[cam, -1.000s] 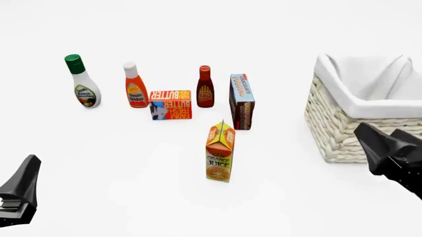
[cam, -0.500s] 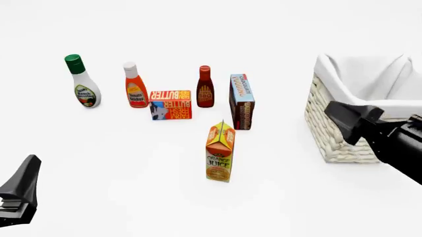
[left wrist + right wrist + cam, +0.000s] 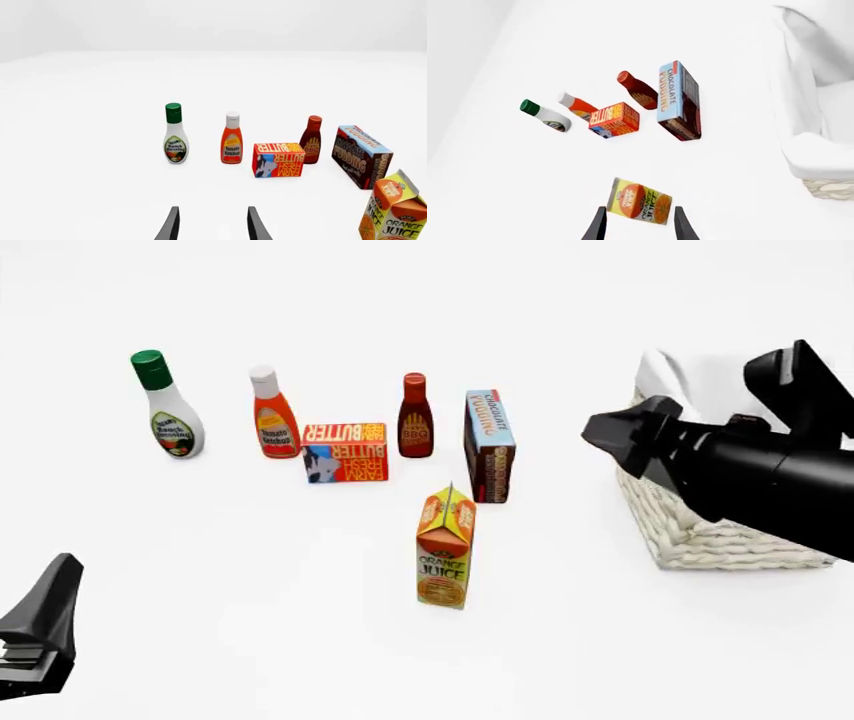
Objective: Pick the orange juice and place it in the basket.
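Note:
The orange juice [image 3: 445, 548] is a tall orange and yellow carton standing upright near the table's middle, free of both grippers. It also shows in the left wrist view [image 3: 393, 212] and in the right wrist view [image 3: 640, 201]. The basket [image 3: 694, 535], cream wicker with a white liner, stands at the right, partly hidden behind my right arm. My right gripper [image 3: 603, 435] hangs in the air to the carton's right and above it, in front of the basket. Its open fingers [image 3: 680, 225] frame the carton from a distance. My left gripper [image 3: 40, 630] rests open and empty at the near left.
Behind the carton stands a row: a ranch dressing bottle [image 3: 167, 410], a ketchup bottle [image 3: 274, 415], a flat butter box [image 3: 344, 452], a BBQ sauce bottle [image 3: 415, 418] and a chocolate pudding box [image 3: 490, 445]. The pudding box is closest to the carton.
My right arm has risen from the lower right and swung left, now crossing in front of the basket toward the carton. The left arm and all the groceries have stayed still.

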